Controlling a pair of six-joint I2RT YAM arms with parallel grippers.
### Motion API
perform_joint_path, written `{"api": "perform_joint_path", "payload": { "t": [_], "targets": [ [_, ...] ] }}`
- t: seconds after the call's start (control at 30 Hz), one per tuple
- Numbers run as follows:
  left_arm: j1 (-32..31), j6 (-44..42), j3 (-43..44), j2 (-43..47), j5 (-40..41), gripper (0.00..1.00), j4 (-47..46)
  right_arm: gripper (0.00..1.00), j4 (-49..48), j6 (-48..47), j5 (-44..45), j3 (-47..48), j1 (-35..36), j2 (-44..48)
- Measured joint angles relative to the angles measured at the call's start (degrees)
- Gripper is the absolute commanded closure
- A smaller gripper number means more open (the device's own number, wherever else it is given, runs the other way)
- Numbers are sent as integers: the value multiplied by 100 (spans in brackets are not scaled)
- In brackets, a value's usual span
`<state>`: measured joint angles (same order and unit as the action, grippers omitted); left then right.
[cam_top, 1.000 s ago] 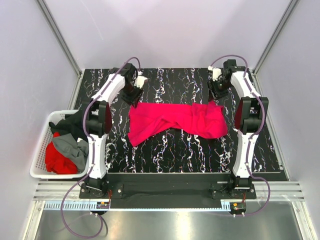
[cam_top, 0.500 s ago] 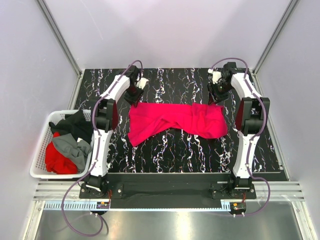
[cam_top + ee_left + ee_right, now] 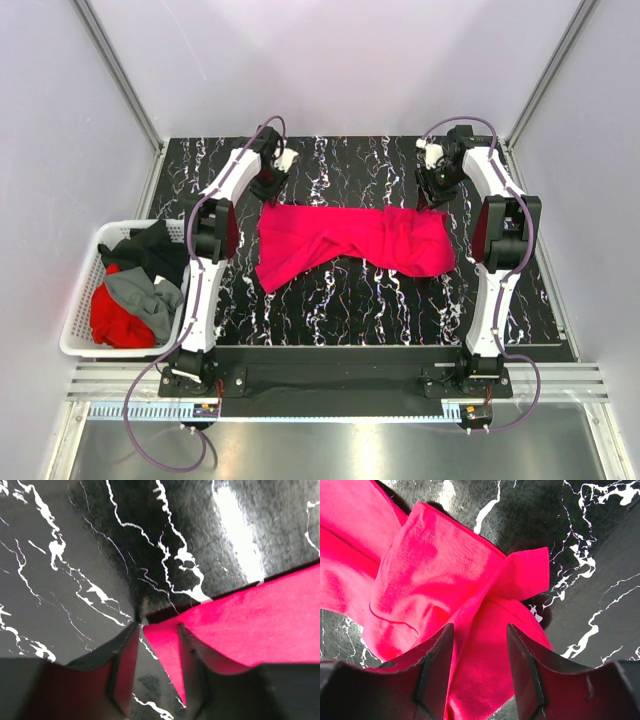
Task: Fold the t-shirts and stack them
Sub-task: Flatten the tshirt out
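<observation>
With left fingers (image 3: 112, 662) and right fingers (image 3: 437, 665) spread, crimson-pink t-shirt (image 3: 260, 620) edge between them, a shallow close may slip off.

A glossy black surface (image 3: 340, 310) veined with white spreads under the left hand (image 3: 268, 196) and the right hand (image 3: 431, 200), a glare patch just ahead of the left one. A white lattice basket (image 3: 72, 322) stands well left of the left hand, beside the surface's edge. Lilac walls (image 3: 350, 60) rise beyond both.

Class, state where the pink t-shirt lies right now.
Top view: the pink t-shirt lies spread across the middle of the table, right of the white basket.
</observation>
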<state>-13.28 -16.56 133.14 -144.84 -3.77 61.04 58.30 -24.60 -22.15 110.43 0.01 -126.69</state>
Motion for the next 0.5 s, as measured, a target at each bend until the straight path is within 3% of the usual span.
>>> {"api": "perform_joint_path", "payload": {
  "t": [0.2, 0.23, 0.5],
  "targets": [
    [-2, 7, 116, -87, -26, 91, -13, 46, 2, -2, 7, 0, 0, 0],
    [-2, 7, 140, -98, -35, 100, -9, 46, 2, -2, 9, -2, 0, 0],
    [-2, 11, 175, -101, -153, 100, -33, 44, -107, 52, 625, -48, 9, 0]
  ]
}}
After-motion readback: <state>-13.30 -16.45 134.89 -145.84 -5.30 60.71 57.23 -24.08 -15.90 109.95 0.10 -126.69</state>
